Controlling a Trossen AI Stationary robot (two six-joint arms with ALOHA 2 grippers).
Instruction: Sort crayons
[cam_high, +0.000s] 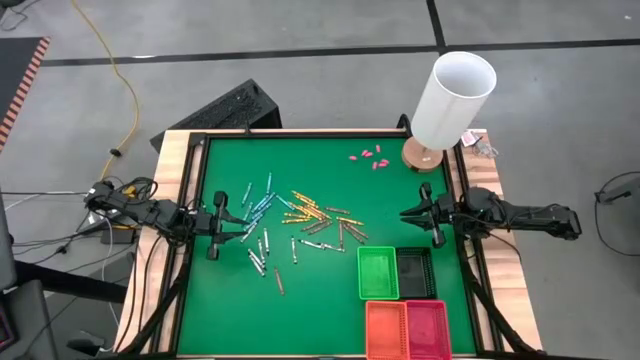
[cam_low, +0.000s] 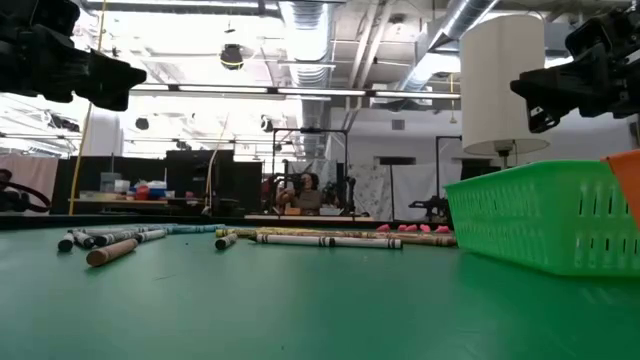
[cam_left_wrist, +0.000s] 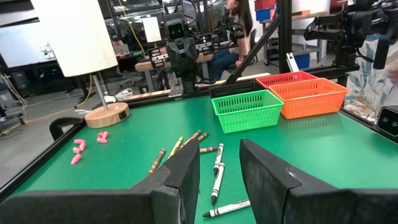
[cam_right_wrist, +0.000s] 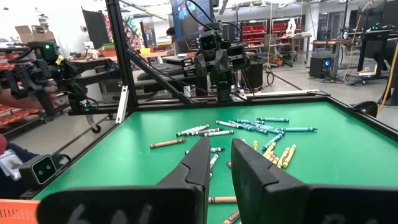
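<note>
Thin paper-wrapped crayons (cam_high: 290, 222) in blue, yellow-orange, white and brown scattered mid-table, left gripper (cam_high: 214, 226) and right gripper (cam_high: 430, 214) both spread, empty, at opposite table edges

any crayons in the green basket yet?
No. In the high view the green basket shows only its bare mesh floor, and the crayons all lie loose on the mat.

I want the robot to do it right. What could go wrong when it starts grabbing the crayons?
1. The crayons lie crossed and touching in a heap, so a tool could pinch two colours at once or knock neighbours away.
2. The baskets stand pressed together, so a dropped crayon could land in the wrong one.
3. The lamp stands close to the right tool; a wide swing might bump it.
</note>
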